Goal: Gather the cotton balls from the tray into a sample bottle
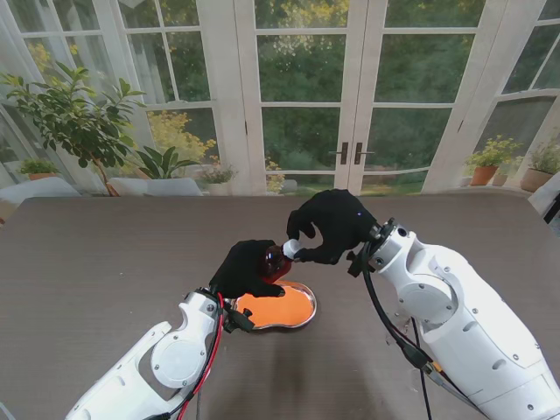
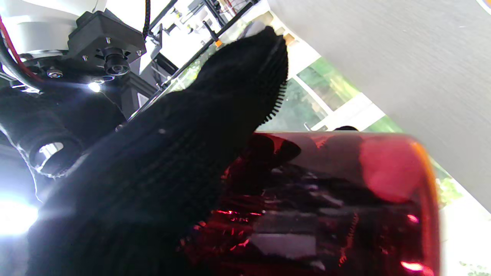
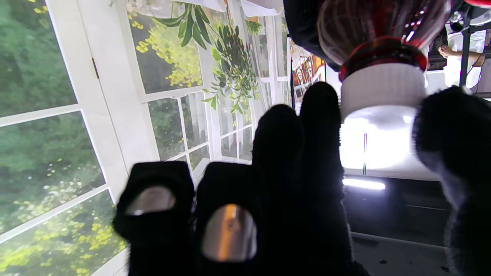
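Left hand (image 1: 248,269) clenched around the body of the amber-red sample bottle (image 1: 276,261), held above the table (image 1: 105,254) and tipped so the neck points toward two o'clock, presumably to offer the capped end to the other hand. In the left wrist view, dark glass (image 2: 326,199) wrapped by the black-gloved fingers (image 2: 238,88); a firm, full-palm hold, probably to brace against twisting.

Right hand (image 1: 331,226) at two o'clock from the left, meeting the bottle's neck. Thumb (image 3: 452,145) and fingers (image 3: 318,126) closing either side of the white screw cap (image 3: 383,88), touching or very nearly so; exact contact hard to confirm, but grasping the cap seems the fair reading. White cap (image 1: 292,249) just visible between the two hands in the stand view. Cap on the neck, so likely the closing step, with collecting already done.

Directly under and at five o'clock from the left hand, an oval metal tray (image 1: 306,312) with an orange lining (image 1: 276,308), resting on the table near the bottle for short transfers. Cotton balls not discernible on it from here; whether any are hidden beneath the hand, can't tell.
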You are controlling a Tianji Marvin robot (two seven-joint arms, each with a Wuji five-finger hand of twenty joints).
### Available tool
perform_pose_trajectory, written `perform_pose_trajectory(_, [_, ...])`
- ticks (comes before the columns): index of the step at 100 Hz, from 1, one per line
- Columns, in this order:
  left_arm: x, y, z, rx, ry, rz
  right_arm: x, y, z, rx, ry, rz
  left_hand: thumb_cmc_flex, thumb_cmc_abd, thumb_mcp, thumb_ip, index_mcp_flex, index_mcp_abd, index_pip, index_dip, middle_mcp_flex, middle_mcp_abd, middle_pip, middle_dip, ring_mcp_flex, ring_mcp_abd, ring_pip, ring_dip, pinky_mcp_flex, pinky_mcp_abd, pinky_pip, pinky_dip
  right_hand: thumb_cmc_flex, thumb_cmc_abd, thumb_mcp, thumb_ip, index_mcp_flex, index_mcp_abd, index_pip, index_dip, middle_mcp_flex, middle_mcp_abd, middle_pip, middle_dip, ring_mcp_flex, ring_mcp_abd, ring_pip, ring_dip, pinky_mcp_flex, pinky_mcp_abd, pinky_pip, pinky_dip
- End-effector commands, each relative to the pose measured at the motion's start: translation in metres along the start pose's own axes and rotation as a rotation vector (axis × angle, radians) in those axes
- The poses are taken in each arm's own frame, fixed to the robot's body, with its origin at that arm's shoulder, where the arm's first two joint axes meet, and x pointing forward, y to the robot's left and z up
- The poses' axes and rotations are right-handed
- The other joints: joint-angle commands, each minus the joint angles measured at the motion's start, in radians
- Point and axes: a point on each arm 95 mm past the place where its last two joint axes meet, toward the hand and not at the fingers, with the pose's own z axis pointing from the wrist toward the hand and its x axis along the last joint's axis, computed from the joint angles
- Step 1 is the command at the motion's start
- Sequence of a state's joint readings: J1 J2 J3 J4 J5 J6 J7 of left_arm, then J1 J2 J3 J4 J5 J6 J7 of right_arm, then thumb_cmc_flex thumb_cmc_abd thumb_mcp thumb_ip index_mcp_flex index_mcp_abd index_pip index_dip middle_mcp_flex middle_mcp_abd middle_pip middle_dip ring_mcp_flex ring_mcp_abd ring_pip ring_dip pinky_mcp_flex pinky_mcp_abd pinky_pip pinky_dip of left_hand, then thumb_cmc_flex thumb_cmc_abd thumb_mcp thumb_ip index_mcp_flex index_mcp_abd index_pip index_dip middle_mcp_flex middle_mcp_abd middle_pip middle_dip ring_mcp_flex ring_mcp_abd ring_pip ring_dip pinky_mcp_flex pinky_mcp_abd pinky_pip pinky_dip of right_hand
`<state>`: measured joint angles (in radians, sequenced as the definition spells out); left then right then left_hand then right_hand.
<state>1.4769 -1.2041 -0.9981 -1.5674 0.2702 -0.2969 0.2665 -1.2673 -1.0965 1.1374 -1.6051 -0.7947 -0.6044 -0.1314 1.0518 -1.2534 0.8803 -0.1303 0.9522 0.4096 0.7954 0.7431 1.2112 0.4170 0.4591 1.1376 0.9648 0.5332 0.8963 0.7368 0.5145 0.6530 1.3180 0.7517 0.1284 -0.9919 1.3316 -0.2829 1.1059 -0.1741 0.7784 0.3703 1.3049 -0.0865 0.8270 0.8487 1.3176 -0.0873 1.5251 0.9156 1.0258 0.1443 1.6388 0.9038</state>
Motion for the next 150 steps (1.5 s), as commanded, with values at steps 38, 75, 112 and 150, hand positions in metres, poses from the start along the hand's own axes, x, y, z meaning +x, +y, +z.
perform_pose_trajectory(38, [0.005,0.004,0.003,-0.022,0.014,-0.010,0.006,-0.004,0.001,0.000,-0.034,-0.043,0.044,0.780,0.092,-0.019,0.082,-0.143,0.128,0.031,0.036,-0.007,0.003,0.014,0.040,0.075,0.022,0.004,0.004,-0.021,0.031,0.004,-0.074,0.370,-0.168,0.083,0.118,0.075,0.018,0.040,0.137,0.029,0.040,0.023,0.000,0.005,0.094,0.037,0.038,0.062,0.077,0.004])
perform_pose_trajectory(75, [0.005,0.005,0.004,-0.021,0.013,-0.013,0.008,-0.002,-0.004,-0.030,-0.048,0.003,0.044,0.781,0.092,-0.019,0.082,-0.142,0.128,0.031,0.035,-0.006,0.002,0.014,0.040,0.075,0.022,0.004,0.004,-0.021,0.031,0.004,-0.097,0.149,-0.100,0.060,-0.330,0.044,-0.140,0.076,-0.296,0.081,-0.197,-0.140,-0.004,0.085,-0.578,-0.239,-0.147,0.051,-0.164,-0.015])
perform_pose_trajectory(112, [0.006,0.005,0.006,-0.011,0.020,-0.017,0.018,-0.014,-0.008,-0.030,-0.008,0.068,0.045,0.780,0.092,-0.019,0.082,-0.140,0.128,0.031,0.036,-0.007,0.003,0.015,0.040,0.076,0.022,0.004,0.004,-0.021,0.031,0.004,0.035,-0.185,0.034,0.032,-0.355,0.059,0.050,0.100,-0.353,0.102,-0.164,-0.241,-0.006,0.105,-0.762,-0.248,-0.103,0.055,-0.280,-0.048])
perform_pose_trajectory(150, [0.007,0.004,0.007,-0.003,0.024,-0.016,0.020,-0.029,-0.005,-0.068,-0.011,0.077,0.044,0.780,0.092,-0.019,0.082,-0.142,0.128,0.031,0.036,-0.007,0.003,0.014,0.039,0.075,0.022,0.004,0.003,-0.020,0.031,0.004,0.138,-0.132,0.068,0.046,-0.253,0.068,0.154,0.121,-0.158,0.113,-0.145,-0.243,0.002,0.077,-0.524,-0.224,0.027,0.068,-0.215,-0.058])
